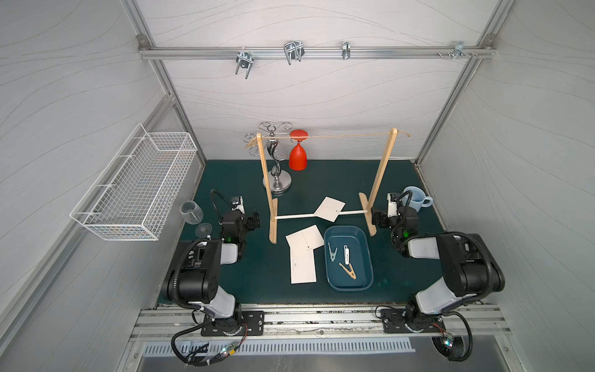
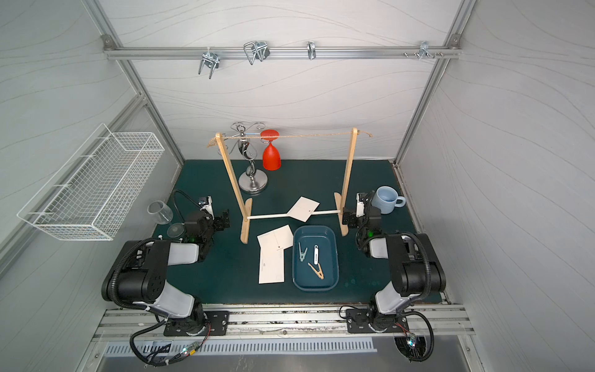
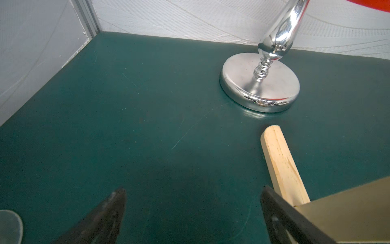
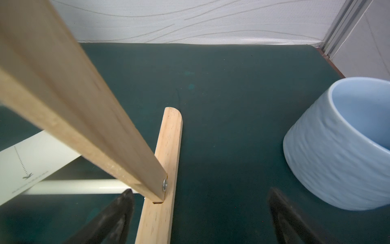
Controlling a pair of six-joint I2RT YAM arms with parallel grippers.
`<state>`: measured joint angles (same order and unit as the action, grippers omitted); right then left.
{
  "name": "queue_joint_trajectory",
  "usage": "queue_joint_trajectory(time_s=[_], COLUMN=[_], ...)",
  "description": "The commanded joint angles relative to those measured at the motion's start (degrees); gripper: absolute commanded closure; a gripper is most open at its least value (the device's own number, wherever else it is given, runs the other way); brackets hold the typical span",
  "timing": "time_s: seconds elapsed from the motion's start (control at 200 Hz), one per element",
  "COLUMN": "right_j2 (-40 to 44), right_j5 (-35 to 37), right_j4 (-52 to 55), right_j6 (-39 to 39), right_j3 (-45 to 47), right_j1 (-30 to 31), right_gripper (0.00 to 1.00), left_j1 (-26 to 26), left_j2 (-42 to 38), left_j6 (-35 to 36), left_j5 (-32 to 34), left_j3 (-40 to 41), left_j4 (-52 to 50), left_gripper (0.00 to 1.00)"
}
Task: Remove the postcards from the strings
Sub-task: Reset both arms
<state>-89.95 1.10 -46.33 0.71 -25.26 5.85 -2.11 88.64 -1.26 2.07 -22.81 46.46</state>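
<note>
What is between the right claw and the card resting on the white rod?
The rack's wooden upright and foot stand between the right claw and the card; nothing else visible does.

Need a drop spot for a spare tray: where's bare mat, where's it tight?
Bare: mat behind the dowel, between chrome stand and right upright; front strips flanking the postcards and blue tray. Crowded: centre front, plus side edges by the mug and clear glass.

open mat [image 1: 338, 180] under rack [image 1: 382, 167]; mug [image 1: 417, 197] clear of right upright.
</note>
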Motion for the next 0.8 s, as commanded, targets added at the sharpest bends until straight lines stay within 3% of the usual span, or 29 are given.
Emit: queue_joint_trajectory(time_s=[0.0,0.795], right_j2=[-0.40,-0.55], right_j5=[-0.59,-0.98], right_j4=[0.08,0.18], right_j6=[0.93,0.74], right_j3=[-0.14,-0.36], right_j1=[-0.23,-0.44], right_gripper=[0.01,0.01], left_j1=[-0.36,-0.35], left_j2=[0.59,0.58], left_j6=[0.16,0.07], left_j5=[-0.72,-0.40], left_j3=[-1.91,-1.80], left_j4=[1.63,1.62], left_gripper=[0.00,0.00])
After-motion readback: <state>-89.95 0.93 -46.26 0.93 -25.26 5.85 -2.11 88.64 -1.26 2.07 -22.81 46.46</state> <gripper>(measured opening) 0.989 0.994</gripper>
